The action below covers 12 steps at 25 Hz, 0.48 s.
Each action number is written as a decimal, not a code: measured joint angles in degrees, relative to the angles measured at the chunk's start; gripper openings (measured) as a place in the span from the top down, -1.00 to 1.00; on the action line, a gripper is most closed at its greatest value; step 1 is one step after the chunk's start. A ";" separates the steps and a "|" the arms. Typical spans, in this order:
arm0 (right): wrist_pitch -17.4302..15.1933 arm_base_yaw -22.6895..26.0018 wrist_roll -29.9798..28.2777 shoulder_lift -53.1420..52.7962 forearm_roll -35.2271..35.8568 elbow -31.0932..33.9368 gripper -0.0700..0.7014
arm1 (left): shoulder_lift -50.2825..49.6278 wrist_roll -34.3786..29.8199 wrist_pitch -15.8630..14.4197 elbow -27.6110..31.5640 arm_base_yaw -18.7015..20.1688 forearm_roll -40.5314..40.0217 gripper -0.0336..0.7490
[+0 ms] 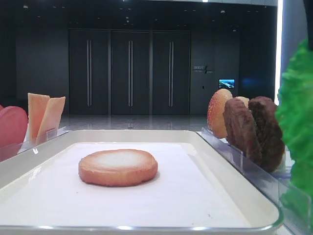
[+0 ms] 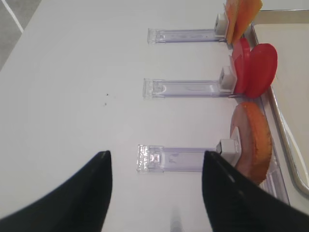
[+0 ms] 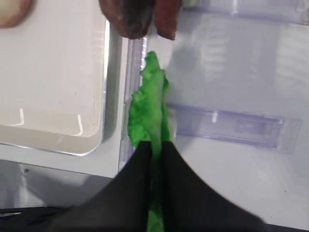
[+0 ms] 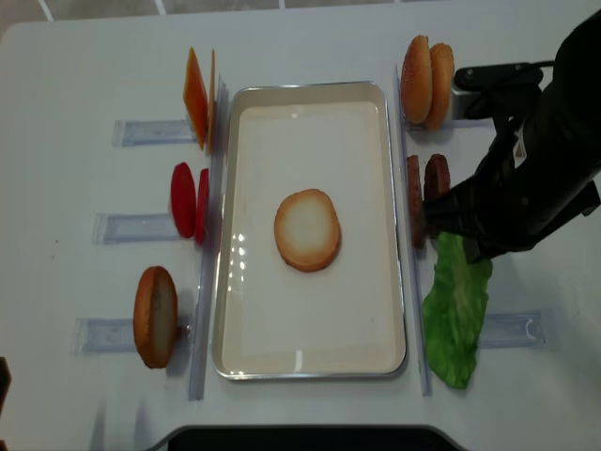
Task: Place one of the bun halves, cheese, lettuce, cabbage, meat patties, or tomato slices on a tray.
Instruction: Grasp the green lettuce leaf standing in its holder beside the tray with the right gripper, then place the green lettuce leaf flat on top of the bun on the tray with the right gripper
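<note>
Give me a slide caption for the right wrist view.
Right gripper shut on the lettuce, beside the tray rim, patties ahead.

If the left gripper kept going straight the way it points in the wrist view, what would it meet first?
Probably the near clear plastic holder on the white table, which lies ahead between the open left gripper's fingers; depth is hard to judge.

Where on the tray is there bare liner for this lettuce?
Bare liner rings the flat bun half at the tray centre: widest toward the near rim and far rim. Crowded: the right rim, beside the meat patties, where the right gripper pinches the lettuce.
</note>
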State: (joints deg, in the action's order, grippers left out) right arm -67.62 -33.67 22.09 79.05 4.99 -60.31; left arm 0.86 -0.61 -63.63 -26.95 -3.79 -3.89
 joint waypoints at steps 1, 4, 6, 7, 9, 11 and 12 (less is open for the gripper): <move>-0.76 0.00 -0.38 0.00 0.30 -1.35 0.77 | 0.00 0.00 0.00 0.00 0.00 0.00 -0.24; -1.94 0.00 -0.90 0.00 1.29 -4.34 0.77 | 0.00 0.00 0.00 0.00 0.00 0.00 -0.24; -2.12 0.00 -0.96 0.00 1.78 -6.11 0.77 | 0.00 0.00 0.00 0.00 0.00 0.00 -0.24; -2.16 0.00 -1.01 0.00 1.91 -6.86 0.77 | 0.00 0.00 0.00 0.00 0.00 0.00 -0.24; -2.23 0.00 -1.07 0.00 1.96 -8.56 0.77 | 0.00 0.00 0.00 0.00 0.00 0.00 -0.24; -2.23 0.00 -1.11 0.00 2.02 -9.65 0.77 | 0.00 0.00 0.00 0.00 0.00 0.00 -0.24; -2.23 0.00 -1.11 0.00 2.15 -9.90 0.77 | 0.00 0.00 0.00 0.00 0.00 0.00 -0.24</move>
State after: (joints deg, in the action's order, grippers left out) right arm -69.85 -33.67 20.98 79.05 7.15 -70.21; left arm 0.86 -0.61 -63.63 -26.95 -3.79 -3.89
